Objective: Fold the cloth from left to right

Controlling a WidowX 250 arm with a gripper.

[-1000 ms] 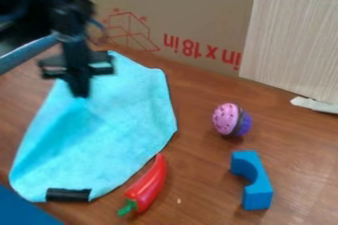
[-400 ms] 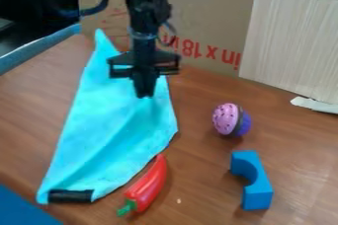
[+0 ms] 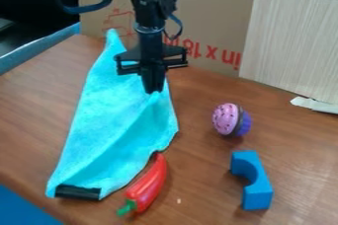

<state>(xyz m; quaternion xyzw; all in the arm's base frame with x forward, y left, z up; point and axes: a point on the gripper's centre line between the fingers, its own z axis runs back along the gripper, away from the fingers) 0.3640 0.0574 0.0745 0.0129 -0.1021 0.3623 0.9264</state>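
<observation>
Cloth (image 3: 109, 120), one bright turquoise piece, lies before you on one brown wooden table (image 3: 208, 177). Behind it you have one large cardboard sheet (image 3: 204, 2) with red printing, standing upright along the back. One pale wood-grain panel (image 3: 290, 41) stands against the cardboard on the right of the view.

Your one cloth runs at a slant from its pointed upper end, beside the gripper (image 3: 153, 90), down to its lower end at the lower left. You see folds running through it, and one black strip (image 3: 78, 192) at its lower edge.

One black arm (image 3: 149, 19) comes in from the top edge, and its one gripper hangs over the upper right part of the cloth. You have its two fingers closed on the cloth, gathering the fabric at the tips.

One flat blue object (image 3: 23, 211) shows at the lower left corner. One red pepper (image 3: 148, 182) with a green stem lies just beside the cloth's lower right edge. Further right you find one blue arched block (image 3: 257, 192). Above the block in the view is one toy cupcake (image 3: 228, 119), pink-topped with a purple base, tipped on its side. One pale torn scrap (image 3: 316, 104) lies below the panel, and one tiny crumb (image 3: 178, 201) sits between the pepper and the block.
</observation>
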